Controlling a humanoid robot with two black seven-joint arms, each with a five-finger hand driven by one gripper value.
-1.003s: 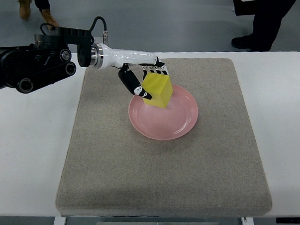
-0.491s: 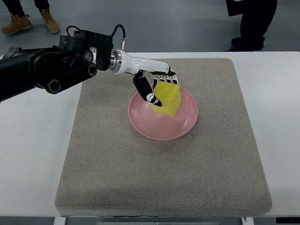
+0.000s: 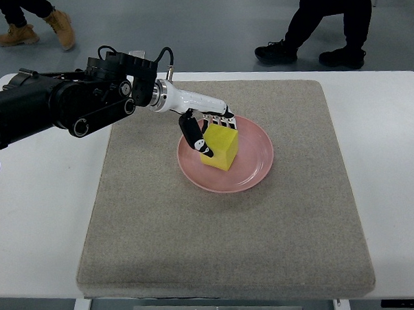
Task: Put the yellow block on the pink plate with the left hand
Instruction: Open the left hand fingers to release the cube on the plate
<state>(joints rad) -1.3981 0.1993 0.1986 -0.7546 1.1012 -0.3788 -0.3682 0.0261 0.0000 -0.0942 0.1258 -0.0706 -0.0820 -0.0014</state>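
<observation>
We see the yellow block (image 3: 220, 145) sitting on the pink plate (image 3: 252, 168), in the plate's left half, its lower edge on the plate's floor. Our left hand (image 3: 207, 131) wraps the block: the dark-tipped thumb lies against its left face and the fingers (image 3: 222, 116) curl over its far top edge, so the block is pinched between them. The arm reaches in from the table's left edge, a bulky black forearm (image 3: 54, 110) ending in a slim white wrist (image 3: 184, 100).

The plate lies toward the far middle of the grey mat (image 3: 225, 250), clear of every mat edge. The mat covers most of the white table (image 3: 382, 161), leaving bare strips of tabletop along the left and right edges. The near half of the mat is open, as is the strip to the plate's right.

The block is a matte, sharp-edged cube, perhaps foam. The plate is round, smooth and glossy with a shallow raised rim. The mat looks like coarse woven felt with rounded corners. Beyond the far table edge, people's legs and shoes (image 3: 278, 52) stand on the grey floor.
</observation>
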